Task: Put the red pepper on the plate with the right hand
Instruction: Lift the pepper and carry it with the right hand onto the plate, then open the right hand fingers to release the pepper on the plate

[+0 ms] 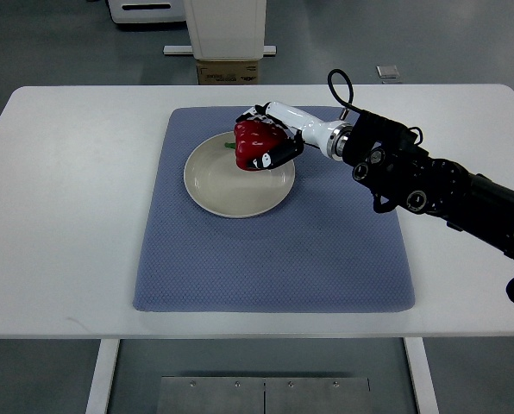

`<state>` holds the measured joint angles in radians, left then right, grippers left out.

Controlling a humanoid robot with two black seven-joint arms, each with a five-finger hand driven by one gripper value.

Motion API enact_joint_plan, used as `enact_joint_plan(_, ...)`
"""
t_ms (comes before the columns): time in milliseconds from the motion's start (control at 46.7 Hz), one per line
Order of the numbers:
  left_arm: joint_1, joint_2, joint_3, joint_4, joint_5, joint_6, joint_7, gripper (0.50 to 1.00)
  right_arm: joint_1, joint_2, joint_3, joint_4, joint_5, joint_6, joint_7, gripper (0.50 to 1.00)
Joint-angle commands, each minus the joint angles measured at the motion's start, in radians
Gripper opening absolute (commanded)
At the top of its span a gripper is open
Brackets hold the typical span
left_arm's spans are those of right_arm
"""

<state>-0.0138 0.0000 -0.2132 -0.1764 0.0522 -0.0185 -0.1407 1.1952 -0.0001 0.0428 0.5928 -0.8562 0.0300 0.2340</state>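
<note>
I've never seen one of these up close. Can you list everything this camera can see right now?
red pepper: one, red with a green stem, over the far right part of the plate, held in the robot's fingers
plate: one, cream, on the far left part of the mat
mat: one, blue-grey, middle of the table
table: one, white, filling most of the view
cardboard box: one, brown, on the floor beyond the table, under a white stand
small grey square: one, on the floor beyond the table, to the right
metal plate: one, grey, on the floor at the near edge
right hand: one, white and black, closed around the pepper; its black arm enters from the right
</note>
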Motion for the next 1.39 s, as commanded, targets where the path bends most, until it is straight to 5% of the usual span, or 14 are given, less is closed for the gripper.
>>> enact_joint_plan(0,0.000,0.000,0.000,0.000,0.000,0.000,0.000,1.000,-0.002,0.000,0.000,0.018,0.002,0.002,0.008,0.500)
enact_joint_plan(300,0.000,0.000,0.000,0.000,0.000,0.000,0.000,1.000,-0.045,0.000,-0.011,0.059,0.019,0.005,0.057,0.500)
enact_joint_plan(792,0.000,0.000,0.000,0.000,0.000,0.000,0.001,1.000,-0.065,0.000,-0.015,0.061,0.020,0.001,0.051,0.500)
enact_joint_plan(877,0.000,0.000,0.000,0.000,0.000,0.000,0.000,1.000,-0.066,0.000,-0.015,0.061,0.020,-0.004,0.051,0.573)
enact_joint_plan(1113,0.000,0.000,0.000,0.000,0.000,0.000,0.001,1.000,-0.071,0.000,-0.015,0.061,0.032,-0.009,0.054,0.640)
enact_joint_plan(1156,0.000,0.000,0.000,0.000,0.000,0.000,0.000,1.000,-0.071,0.000,-0.015,0.061,0.036,-0.009,0.054,0.694)
enact_joint_plan(1263,0.000,0.000,0.000,0.000,0.000,0.000,0.001,1.000,-0.071,0.000,-0.015,0.061,0.042,-0.010,0.054,0.953)
enact_joint_plan(1370,0.000,0.000,0.000,0.000,0.000,0.000,0.001,1.000,-0.069,0.000,-0.014,0.061,0.051,-0.010,0.056,0.983)
